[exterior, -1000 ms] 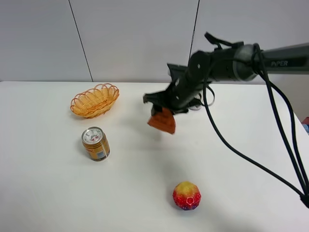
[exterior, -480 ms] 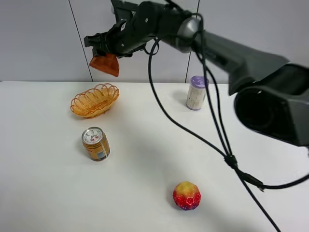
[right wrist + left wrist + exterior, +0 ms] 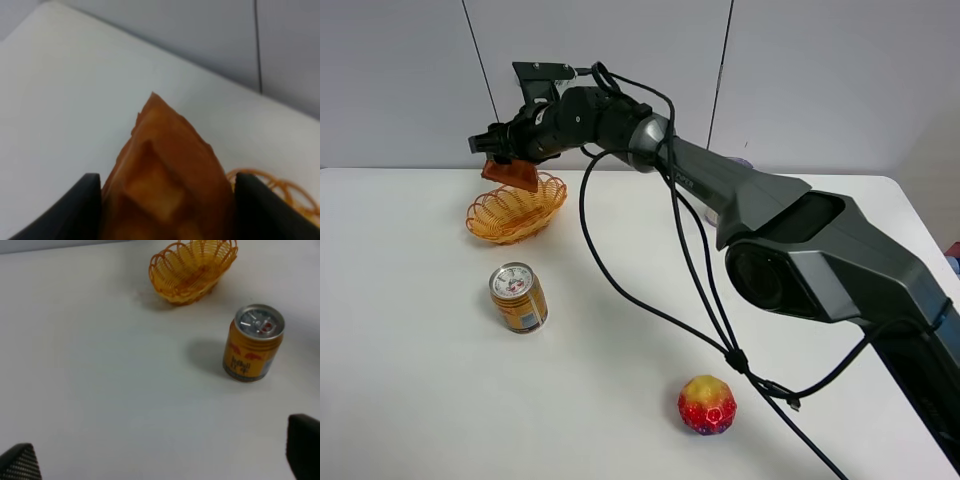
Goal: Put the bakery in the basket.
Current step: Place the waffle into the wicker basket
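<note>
The left claw [image 3: 161, 460] hangs with its jaws wide apart and nothing between them, well off from the work. It has no part in this step beyond staying out of the way.

The right claw [image 3: 508, 157] reaches across and is clamped on the waffle slice [image 3: 512, 177], pinching the broad end so the point of the wedge sticks out ahead of it. The slice is in the air and touches nothing but the claw. The wicker basket [image 3: 518, 210] sits just beneath.

The step in hand, as I judge it, is the release. To do it well, the claw should sit squarely over the hollow, not over the looped rim. The right wrist view shows only a bit of rim off to one side of the wedge, so the centring is not certain. Next, lower until the slice is close to the weave, and only then open. The basket looks light and shallow, and a drop from height could bounce the wedge out or tip the basket.

A drink can [image 3: 518, 297] stands upright below the claw and nearer the robot, apart from the basket, so a straight descent should miss it. A red-and-yellow fruit ball [image 3: 707, 404] lies well away from the claw, toward the robot's right.

The tabletop [image 3: 410, 400] is plain, white and matte. Behind it stands a pale grey panelled wall [image 3: 820, 80] with dark seams.
</note>
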Controlling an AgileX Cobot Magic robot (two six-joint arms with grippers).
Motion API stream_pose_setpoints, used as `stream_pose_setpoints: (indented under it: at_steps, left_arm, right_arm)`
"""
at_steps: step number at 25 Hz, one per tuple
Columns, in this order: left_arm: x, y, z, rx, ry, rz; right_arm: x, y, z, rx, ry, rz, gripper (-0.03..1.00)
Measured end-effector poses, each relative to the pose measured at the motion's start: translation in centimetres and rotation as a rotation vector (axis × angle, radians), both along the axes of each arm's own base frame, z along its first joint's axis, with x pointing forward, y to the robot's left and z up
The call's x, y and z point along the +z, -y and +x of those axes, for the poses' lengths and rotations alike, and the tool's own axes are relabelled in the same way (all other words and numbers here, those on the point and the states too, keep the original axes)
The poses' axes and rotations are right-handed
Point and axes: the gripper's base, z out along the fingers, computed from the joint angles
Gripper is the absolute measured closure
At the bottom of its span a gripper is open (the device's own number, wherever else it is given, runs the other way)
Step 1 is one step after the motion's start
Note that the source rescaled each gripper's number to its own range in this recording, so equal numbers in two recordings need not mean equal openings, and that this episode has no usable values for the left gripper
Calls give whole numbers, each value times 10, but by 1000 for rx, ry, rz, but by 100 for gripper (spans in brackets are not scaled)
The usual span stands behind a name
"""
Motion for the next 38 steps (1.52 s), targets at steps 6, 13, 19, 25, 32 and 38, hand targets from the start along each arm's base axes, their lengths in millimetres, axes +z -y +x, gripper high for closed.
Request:
stream_pose_setpoints:
  at_steps: [6,13,19,25,32,38]
  left_arm:
    - [0,0,0,0,0,0]
    - [0,0,0,0,0,0]
    - [0,0,0,0,0,0]
    - [0,0,0,0,0,0]
    - [0,0,0,0,0,0]
    - [0,0,0,0,0,0]
  right_arm:
    - [4,-1,4,-13,66,31,97]
    - [-24,-3,6,-8,38,-6,93]
    - [-31,-3,7,-3,51,-18,80]
    - [-31,-3,7,0,57,-22,67]
    - [-30,-3,6,8,41,-33,45]
    - [40,7,-3,32,102,-35,45]
